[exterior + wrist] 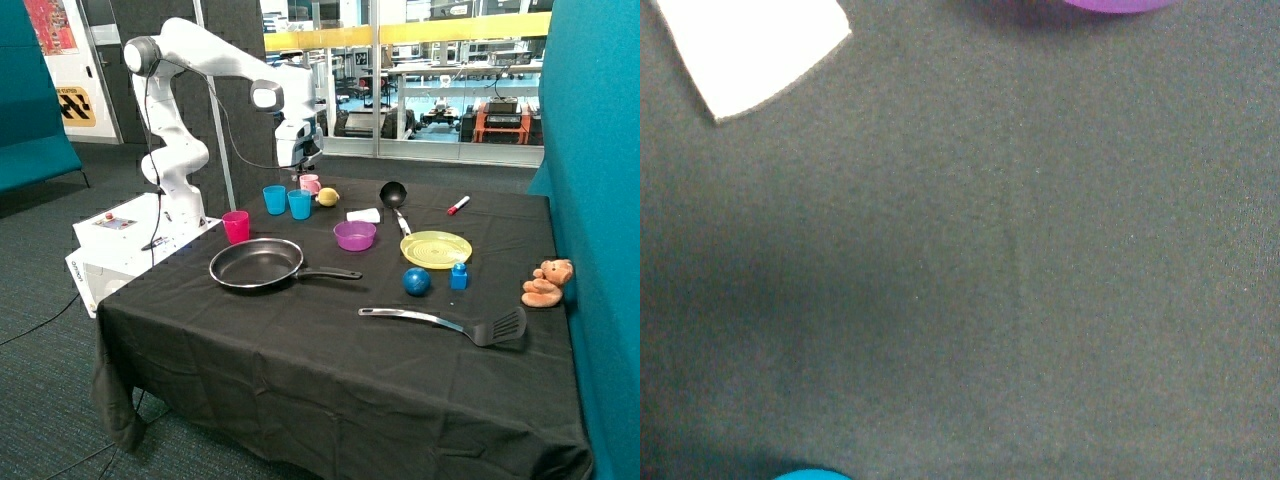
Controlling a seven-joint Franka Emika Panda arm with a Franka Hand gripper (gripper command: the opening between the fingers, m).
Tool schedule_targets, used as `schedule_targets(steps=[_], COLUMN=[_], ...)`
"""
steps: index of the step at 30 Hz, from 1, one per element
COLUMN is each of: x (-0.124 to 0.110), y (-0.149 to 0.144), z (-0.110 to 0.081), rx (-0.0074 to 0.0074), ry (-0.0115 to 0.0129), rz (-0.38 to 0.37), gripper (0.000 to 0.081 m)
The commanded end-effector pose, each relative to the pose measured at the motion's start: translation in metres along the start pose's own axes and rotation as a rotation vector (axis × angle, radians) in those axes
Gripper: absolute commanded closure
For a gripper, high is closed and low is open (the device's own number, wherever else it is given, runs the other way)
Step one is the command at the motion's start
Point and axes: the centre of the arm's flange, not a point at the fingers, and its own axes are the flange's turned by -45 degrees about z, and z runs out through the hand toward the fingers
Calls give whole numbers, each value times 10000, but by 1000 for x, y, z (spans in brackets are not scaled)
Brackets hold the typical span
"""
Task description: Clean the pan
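The pan (256,264), large, round and black with a dark-grey inside, lies on the black tablecloth (300,340) near its robot-side front, its long handle pointing toward the blue ball. My gripper (303,160) hangs well above the table, over the cups at the back, far from the pan. A white flat pad (363,214) lies behind the purple bowl (354,235). The wrist view shows bare cloth, the white pad (750,50), the purple bowl's edge (1120,4) and a blue cup's rim (810,474). The pan is out of the wrist view.
Two blue cups (287,201), a pink cup (236,226), another pink cup (310,184) and a yellow fruit (328,196) stand below the gripper. A ladle (394,194), yellow plate (436,249), blue ball (416,281), blue block (459,275), spatula (460,324), red marker (458,205) and teddy bear (546,283) lie beyond.
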Motion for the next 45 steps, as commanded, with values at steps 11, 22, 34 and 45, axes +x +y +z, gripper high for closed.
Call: schedule_targets(steps=[11, 22, 34, 45], x=[8, 22, 36, 57], y=[-6, -30, -55, -72], z=[0, 3, 7, 14], rx=[-22, -16, -12, -10], ry=[-83, -85, -86, -86], rz=[-870, -2304, -3092, -3657], gripper=[512, 516, 502, 473])
